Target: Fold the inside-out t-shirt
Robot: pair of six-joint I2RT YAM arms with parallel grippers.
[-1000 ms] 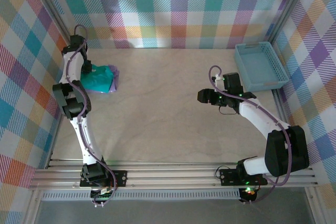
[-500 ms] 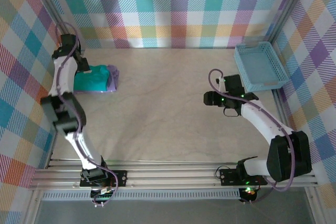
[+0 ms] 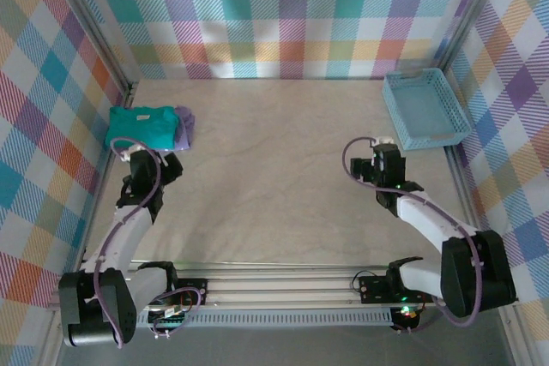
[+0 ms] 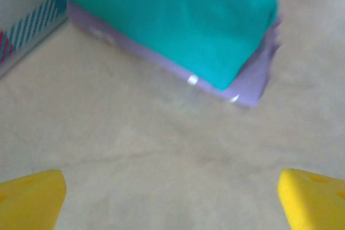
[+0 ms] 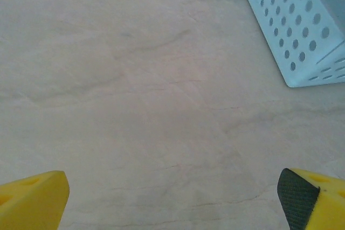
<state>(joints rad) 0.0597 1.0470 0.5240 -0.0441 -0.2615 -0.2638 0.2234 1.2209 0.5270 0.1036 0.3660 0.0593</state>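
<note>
Inside-out t-shirt (image 3: 141, 124) beside left wall (image 3: 60, 126), left hand (image 3: 147, 157) and right hand (image 3: 378, 153) spread apart

The teal t-shirt (image 4: 178, 20) looks soft matt cloth, as does the lavender garment (image 4: 253, 87); tabletop (image 5: 161, 106) smooth, matt, stone-veined; blue basket (image 5: 294, 30) hard perforated plastic

A robotics lab test cell: pastel plaid cloth walls (image 3: 292, 15) and silver aluminium framing (image 3: 283, 285) enclose a beige marbled tabletop (image 3: 274, 169), with a perforated pale-blue plastic tray (image 3: 429, 109) at 2 o'clock.
</note>
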